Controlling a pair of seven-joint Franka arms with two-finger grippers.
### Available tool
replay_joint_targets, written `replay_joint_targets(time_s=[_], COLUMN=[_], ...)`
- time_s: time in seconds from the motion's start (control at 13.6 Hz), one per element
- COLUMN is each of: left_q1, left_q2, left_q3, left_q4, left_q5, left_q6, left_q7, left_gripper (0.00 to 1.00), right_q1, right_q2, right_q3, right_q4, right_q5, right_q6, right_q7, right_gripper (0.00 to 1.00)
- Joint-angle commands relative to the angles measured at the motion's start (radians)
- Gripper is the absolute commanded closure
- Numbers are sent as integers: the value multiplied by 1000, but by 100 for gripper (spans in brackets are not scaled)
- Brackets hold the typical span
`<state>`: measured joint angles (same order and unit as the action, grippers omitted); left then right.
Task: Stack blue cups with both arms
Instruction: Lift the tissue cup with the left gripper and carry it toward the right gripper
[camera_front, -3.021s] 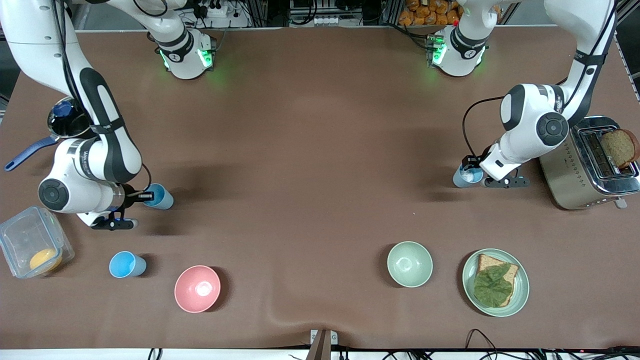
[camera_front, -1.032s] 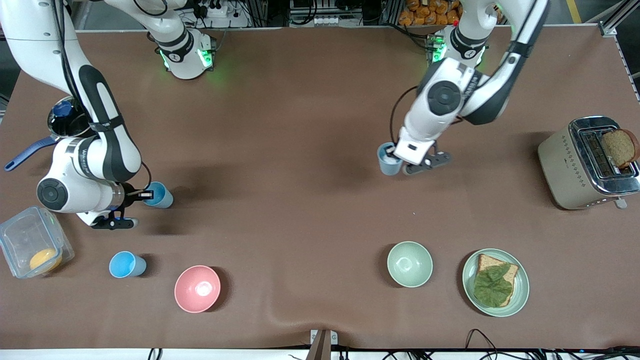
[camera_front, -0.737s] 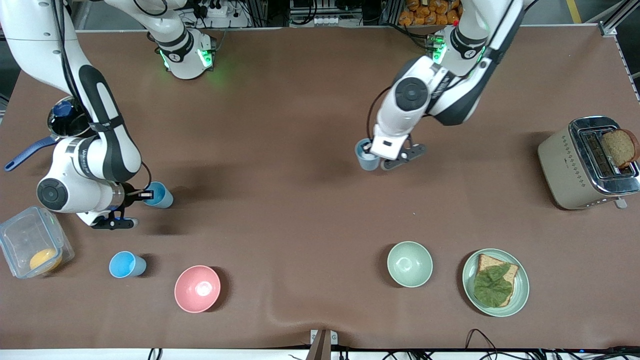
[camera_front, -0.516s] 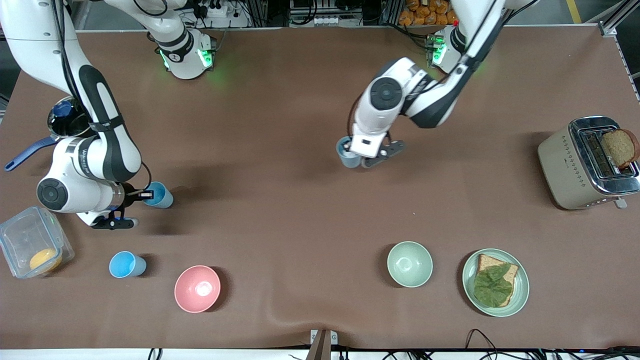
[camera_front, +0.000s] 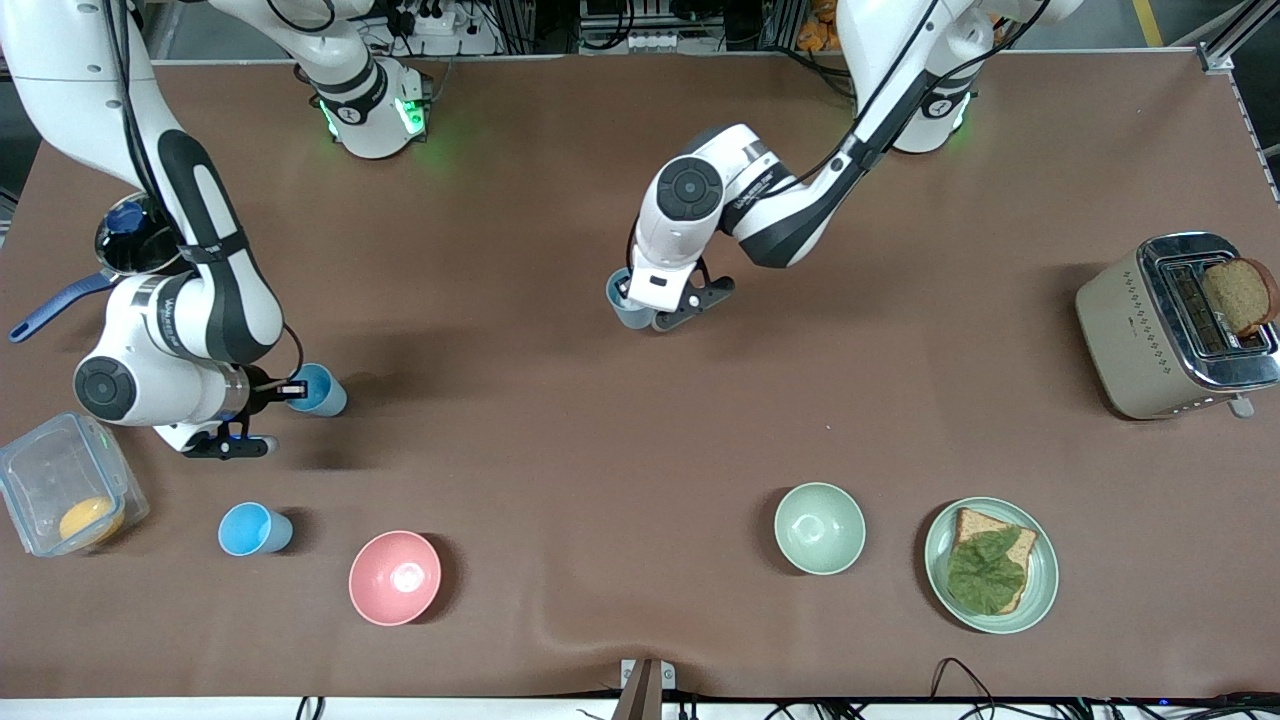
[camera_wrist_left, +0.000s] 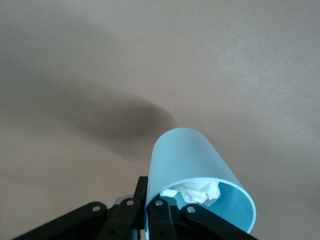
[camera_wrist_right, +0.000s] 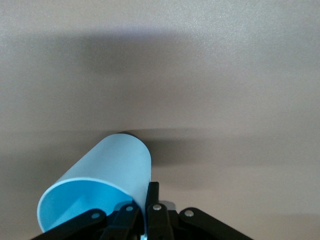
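My left gripper (camera_front: 640, 300) is shut on the rim of the grey-blue cup (camera_front: 622, 298) and holds it in the air over the middle of the table. In the left wrist view the cup (camera_wrist_left: 192, 165) has a white crumpled patch inside, and my left gripper (camera_wrist_left: 150, 212) pinches its wall. My right gripper (camera_front: 290, 390) is shut on the rim of a sky-blue cup (camera_front: 320, 391) low at the right arm's end of the table. It also shows in the right wrist view (camera_wrist_right: 107, 172), pinched by my right gripper (camera_wrist_right: 145, 210). Another sky-blue cup (camera_front: 255, 528) stands free, nearer the camera.
A pink bowl (camera_front: 395, 577) and a pale green bowl (camera_front: 819, 527) sit near the front edge. A plate with bread and lettuce (camera_front: 1040, 590) lies beside the green bowl. A toaster (camera_front: 1130, 340) stands at the left arm's end. A clear box (camera_front: 40, 470) and a pan (camera_front: 135, 250) are at the right arm's end.
My left arm has carried the grey-blue cup from beside the toaster to over the middle of the table, toward the right arm's end. The right arm has not moved.
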<state>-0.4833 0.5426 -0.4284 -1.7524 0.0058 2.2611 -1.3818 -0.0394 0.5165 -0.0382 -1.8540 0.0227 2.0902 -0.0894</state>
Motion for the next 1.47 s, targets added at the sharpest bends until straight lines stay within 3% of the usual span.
replay_joint_targets(time_s=[0.0, 0.22, 0.59, 1.03, 1.4], left_q1=[-50, -112, -164, -169, -167], left_q2=[17, 66, 197, 280, 309], left_q3=[8, 10, 16, 16, 17], left_q4=[48, 89, 155, 274, 291], left_q5=[11, 32, 167, 158, 157], left_q6=[-21, -21, -11, -5, 61], left_q7=[-19, -54, -169, -172, -174], left_gripper=[100, 100, 100, 100, 100], right_q1=[1, 1, 1, 1, 1], right_q2=[-27, -27, -27, -27, -27], right_q3=[1, 3, 3, 3, 3], right_q4=[-14, -14, -14, -14, -14], right_q5=[5, 5, 5, 5, 5], right_q6=[-12, -12, -12, -12, -12], right_q7=[-4, -3, -4, -4, -4], right_gripper=[100, 100, 100, 100, 100])
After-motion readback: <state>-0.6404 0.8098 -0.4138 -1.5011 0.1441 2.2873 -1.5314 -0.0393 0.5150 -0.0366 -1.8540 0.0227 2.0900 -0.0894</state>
